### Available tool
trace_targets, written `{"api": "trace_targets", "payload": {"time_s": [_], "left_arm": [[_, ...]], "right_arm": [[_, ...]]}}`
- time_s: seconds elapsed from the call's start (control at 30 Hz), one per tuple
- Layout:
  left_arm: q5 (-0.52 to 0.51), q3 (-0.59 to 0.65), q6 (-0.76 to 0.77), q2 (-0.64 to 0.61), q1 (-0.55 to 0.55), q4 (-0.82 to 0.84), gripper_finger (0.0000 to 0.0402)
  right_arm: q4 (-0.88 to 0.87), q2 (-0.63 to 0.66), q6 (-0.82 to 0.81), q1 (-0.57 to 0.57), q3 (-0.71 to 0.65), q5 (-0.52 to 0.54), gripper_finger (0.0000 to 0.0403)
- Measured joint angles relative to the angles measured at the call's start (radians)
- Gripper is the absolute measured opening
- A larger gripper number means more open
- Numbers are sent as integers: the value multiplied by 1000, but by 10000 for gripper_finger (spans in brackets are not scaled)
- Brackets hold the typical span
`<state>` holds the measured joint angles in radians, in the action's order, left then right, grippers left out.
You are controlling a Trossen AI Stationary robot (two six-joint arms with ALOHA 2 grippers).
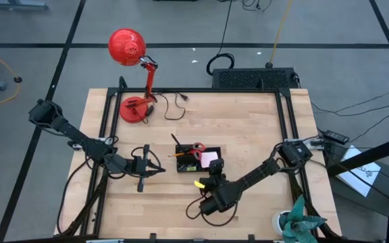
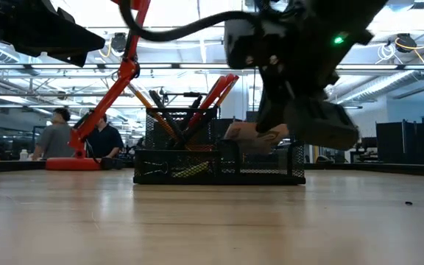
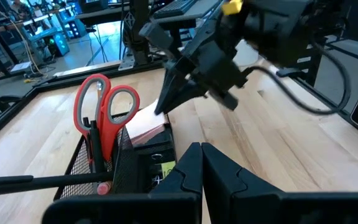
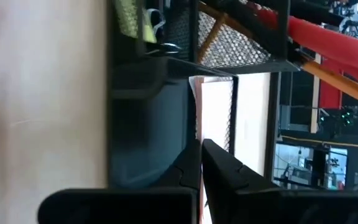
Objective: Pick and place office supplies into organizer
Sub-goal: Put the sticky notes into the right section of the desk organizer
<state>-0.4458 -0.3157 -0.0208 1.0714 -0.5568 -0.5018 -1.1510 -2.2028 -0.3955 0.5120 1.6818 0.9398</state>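
Observation:
The black mesh organizer (image 1: 181,167) stands mid-table. Red-handled scissors (image 3: 104,112), an orange pencil (image 4: 347,84) and black pens stand upright in its taller part. A yellow piece (image 3: 166,168) lies in a low compartment. The pink sticky-note pad (image 3: 148,124) leans tilted in the compartment on the organizer's right side. My right gripper (image 1: 215,167) is over that compartment, shut on the pad. My left gripper (image 1: 157,169) hovers just left of the organizer, shut and holding nothing. My right gripper pinches the sticky-note pad by its upper edge (image 3: 161,113) between its two fingers (image 3: 173,93), coming slanting down from the table's near right side. The pad sits tilted, with its lower part inside the organizer's compartment (image 4: 229,124); whether it rests on the floor there is hidden.
A red desk lamp (image 1: 134,67) stands at the table's far left, its cable trailing beside it. A larger black box (image 1: 252,77) with cables sits beyond the far edge. Bare wood lies near and right of the organizer. People show in the room behind (image 2: 57,140).

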Motion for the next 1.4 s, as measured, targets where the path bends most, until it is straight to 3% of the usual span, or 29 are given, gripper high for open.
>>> {"api": "trace_targets", "payload": {"time_s": [0.47, 1.0, 1.2, 1.4], "left_arm": [[1, 0, -3, 0, 0, -19, 6], [2, 0, -1, 0, 0, -25, 6], [2, 0, -1, 0, 0, -25, 6], [2, 0, 0, 0, 0, -26, 6]], "right_arm": [[22, 0, 56, -56, -12, -65, 0], [107, 1, 132, -107, -12, -292, 1], [112, 1, 128, -115, -12, -367, 26], [119, 1, 100, -118, -12, -392, 76]]}}
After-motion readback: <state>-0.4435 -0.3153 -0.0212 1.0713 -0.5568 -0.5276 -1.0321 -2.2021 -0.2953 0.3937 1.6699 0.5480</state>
